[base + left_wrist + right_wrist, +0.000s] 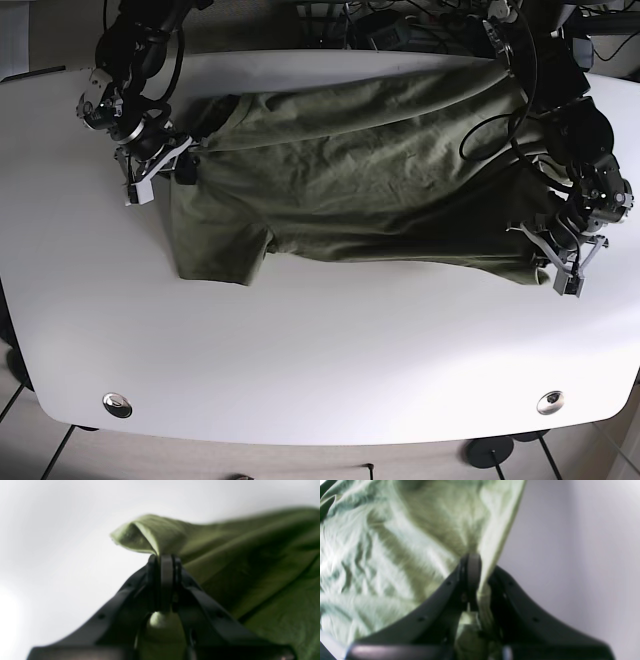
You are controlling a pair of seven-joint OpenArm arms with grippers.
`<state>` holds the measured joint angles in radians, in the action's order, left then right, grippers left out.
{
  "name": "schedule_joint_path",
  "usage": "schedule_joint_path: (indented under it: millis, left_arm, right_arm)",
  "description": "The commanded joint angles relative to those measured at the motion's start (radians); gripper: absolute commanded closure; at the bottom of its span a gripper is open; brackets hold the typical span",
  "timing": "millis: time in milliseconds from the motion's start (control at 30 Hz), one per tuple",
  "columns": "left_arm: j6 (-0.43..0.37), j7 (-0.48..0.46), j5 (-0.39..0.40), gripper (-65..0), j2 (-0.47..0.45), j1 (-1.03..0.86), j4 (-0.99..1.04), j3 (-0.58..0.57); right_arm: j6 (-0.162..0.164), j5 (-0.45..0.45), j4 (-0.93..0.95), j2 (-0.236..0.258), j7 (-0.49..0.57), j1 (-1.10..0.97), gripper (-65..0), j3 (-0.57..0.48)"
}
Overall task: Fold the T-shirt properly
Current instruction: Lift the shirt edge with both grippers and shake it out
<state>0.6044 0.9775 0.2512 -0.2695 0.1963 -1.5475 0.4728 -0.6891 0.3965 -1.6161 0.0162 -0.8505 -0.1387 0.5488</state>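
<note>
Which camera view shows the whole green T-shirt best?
The base view: the T-shirt lies spread across the white table, most of its outline visible. Each wrist view shows only blurred cloth pinched in the left gripper or right gripper.

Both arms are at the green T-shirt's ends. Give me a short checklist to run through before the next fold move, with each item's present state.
1. Left pincer shut on the T-shirt: ok; cloth bunches at its closed tips.
2. Right pincer shut on the T-shirt: ok.
3. Shirt spread between the two grips: ok, though wrinkled.
4. Sleeve flat on the table: ok.
5. Far edge of the shirt free of the cables: cannot tell.
</note>
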Motion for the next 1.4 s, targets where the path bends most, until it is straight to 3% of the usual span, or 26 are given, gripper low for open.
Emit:
schedule_joint_path:
  millis: [33, 100, 200, 467, 667, 867, 1033, 1167, 1300, 1400]
  left_arm:
    - [0.004, 0.031, 0.012, 0.0, -0.009, 0.007, -0.13, 0.002]
    - [0.004, 0.068, 0.013, 0.0, -0.007, 0.002, -0.233, 0.002]
    - [0.004, 0.079, 0.013, 0.0, -0.007, 0.009, -0.333, -0.003]
    - [-0.001, 0.08, 0.006, 0.0, -0.007, 0.197, -0.331, -0.067]
    - [-0.002, 0.08, 0.006, 0.0, 0.051, 0.464, -0.166, -0.133]
    - [-0.002, 0.074, 0.006, 0.0, 0.048, 0.783, 0.065, -0.133]
    - [-0.002, 0.071, 0.007, 0.0, 0.008, 0.981, 0.152, -0.133]
    - [-0.002, 0.077, 0.007, 0.0, -0.006, 0.998, 0.101, -0.127]
    - [-0.001, 0.079, 0.012, 0.0, -0.032, 0.869, -0.015, -0.125]
    - [-0.001, 0.08, 0.013, 0.0, -0.043, 0.678, -0.141, -0.095]
  right_arm:
    - [-0.009, 0.018, -0.079, 0.009, 0.0, 0.011, -2.7, 0.003]
    - [-0.009, 0.014, -0.126, 0.011, -0.026, 0.011, -2.7, 0.004]
    - [-0.009, 0.02, -0.204, 0.063, -0.036, 0.015, -2.4, 0.0]
    - [-0.009, 0.018, -0.223, 0.189, -0.172, 0.247, -2.4, -0.002]
    - [-0.009, 0.02, 0.003, 0.279, -0.293, 0.64, -2.4, -0.022]
    - [-0.009, 0.018, 0.211, 0.367, -0.29, 0.994, -2.4, -0.187]
    - [-0.009, 0.02, 0.316, 0.38, -0.29, 1.27, -2.4, -0.283]
    - [-0.009, 0.022, 0.294, 0.38, -0.316, 1.352, -2.4, -0.313]
    - [-0.009, 0.022, 0.207, 0.38, -0.344, 1.25, -2.4, -0.31]
    - [-0.009, 0.022, 0.056, 0.374, -0.35, 1.031, -2.4, -0.218]
